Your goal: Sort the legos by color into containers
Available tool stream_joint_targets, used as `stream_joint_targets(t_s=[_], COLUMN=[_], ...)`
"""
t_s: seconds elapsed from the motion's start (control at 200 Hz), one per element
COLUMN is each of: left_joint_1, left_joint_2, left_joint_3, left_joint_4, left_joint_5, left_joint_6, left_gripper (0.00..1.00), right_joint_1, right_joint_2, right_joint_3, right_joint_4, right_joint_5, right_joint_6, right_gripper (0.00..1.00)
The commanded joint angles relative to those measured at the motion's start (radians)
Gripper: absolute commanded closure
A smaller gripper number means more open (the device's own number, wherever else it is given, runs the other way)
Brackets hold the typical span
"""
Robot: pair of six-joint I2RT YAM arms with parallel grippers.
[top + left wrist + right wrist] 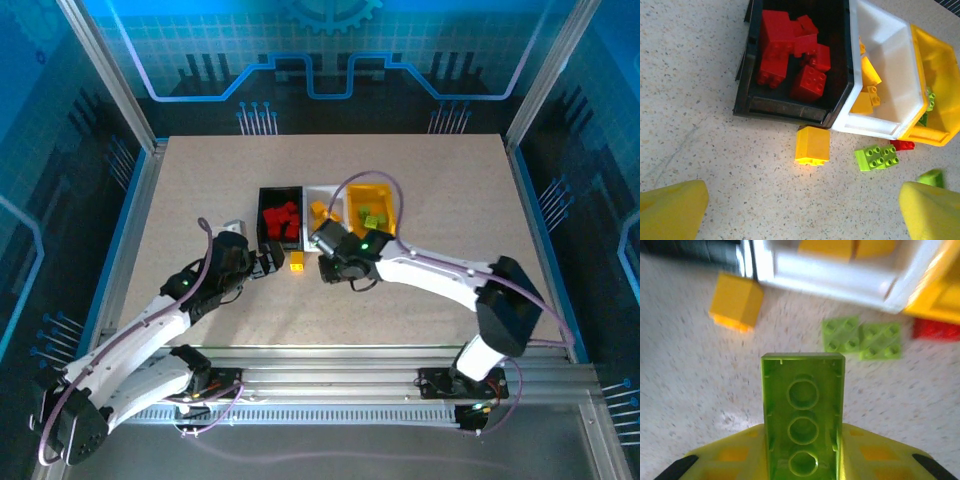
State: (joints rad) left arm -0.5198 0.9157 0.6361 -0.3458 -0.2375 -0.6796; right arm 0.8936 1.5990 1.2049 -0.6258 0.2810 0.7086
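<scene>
Right wrist view: right claw (803,455) pinching one lime brick (803,405); left wrist view: left claw (801,212) spread, one yellow brick (812,145) at twelve o'clock

Even overhead light on the pale table (450,200), blue glow on the walls (330,40) beyond the white bin (325,189), soft shadows nearer than it, right wrist view motion-blurred around the bin, held lime green lego (803,415) sharp up close.

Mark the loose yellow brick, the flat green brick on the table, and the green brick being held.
loose yellow brick (812,143): left wrist view, smooth upward face.
flat green brick (877,157): left wrist view, studded top.
held green brick (802,412): right wrist view, hollow underside.
</scene>
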Motion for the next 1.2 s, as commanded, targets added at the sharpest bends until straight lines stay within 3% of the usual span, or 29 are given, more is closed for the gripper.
stream_joint_targets(t_s=[0.0, 0.255, 0.515, 0.605, 0.675, 0.735, 0.825, 0.926, 1.191], left_joint_1=[0.004, 0.004, 0.004, 0.002, 0.001, 0.001, -0.006, -0.043, -0.173], left_joint_2=[0.006, 0.04, 0.153, 0.2, 0.236, 0.265, 0.305, 0.365, 0.623], left_joint_3=[-0.014, -0.019, 0.007, 0.019, 0.027, 0.037, 0.056, 0.094, 0.245], left_joint_4=[0.009, 0.014, 0.007, 0.016, 0.03, 0.043, 0.057, 0.066, 0.066], left_joint_5=[0.036, 0.063, 0.091, 0.109, 0.13, 0.141, 0.14, 0.084, -0.179], left_joint_6=[-0.009, -0.013, 0.004, 0.014, 0.024, 0.035, 0.051, 0.083, 0.164], left_gripper=[0.01, 0.01, 0.01, 0.01, 0.04, 0.1, 0.17, 0.17, 0.27], right_joint_1=[-0.119, -0.352, -0.425, -0.433, -0.432, -0.43, -0.419, -0.396, -0.346], right_joint_2=[-0.027, 0.237, 0.481, 0.511, 0.505, 0.482, 0.421, 0.326, 0.137], right_joint_3=[0.026, 0.285, 0.571, 0.613, 0.618, 0.605, 0.563, 0.466, 0.227], right_joint_4=[-0.026, -0.077, -0.184, -0.208, -0.205, -0.191, -0.162, -0.102, 0.015], right_joint_5=[0.031, -0.029, -0.003, -0.009, -0.016, -0.024, -0.027, -0.042, -0.069], right_joint_6=[-0.057, -0.134, -0.149, -0.149, -0.154, -0.158, -0.158, -0.153, -0.114], right_gripper=[0.65, 0.64, 0.6, 0.48, 0.34, 0.28, 0.26, 0.23, 0.21])
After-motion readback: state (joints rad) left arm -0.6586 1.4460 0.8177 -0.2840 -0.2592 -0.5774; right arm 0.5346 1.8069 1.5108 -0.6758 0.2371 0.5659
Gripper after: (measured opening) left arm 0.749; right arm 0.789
